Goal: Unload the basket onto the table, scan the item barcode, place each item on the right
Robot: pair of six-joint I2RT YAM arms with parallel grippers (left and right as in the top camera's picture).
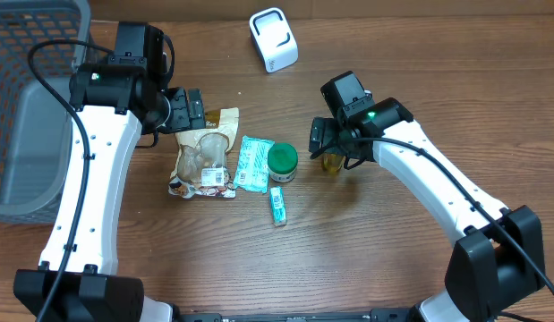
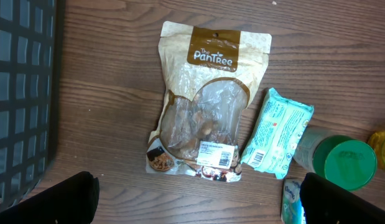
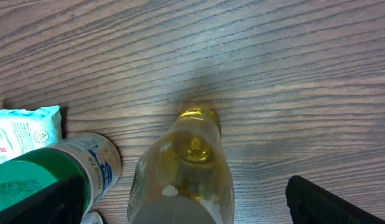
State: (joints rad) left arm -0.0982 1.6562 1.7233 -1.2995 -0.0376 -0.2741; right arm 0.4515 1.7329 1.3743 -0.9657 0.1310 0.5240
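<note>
Both hang released: left tool point(image 2: 198, 202) over the snack pouch point(image 2: 208, 106), right tool point(image 1: 323, 143) over the yellow bottle point(image 3: 192, 168) standing on the bench point(image 3: 273, 74) just beside the green-capped jar point(image 3: 49, 174); a crooked squeeze could topple either. Farther off, the white scanner point(image 1: 273, 38) means a long carry.
</note>
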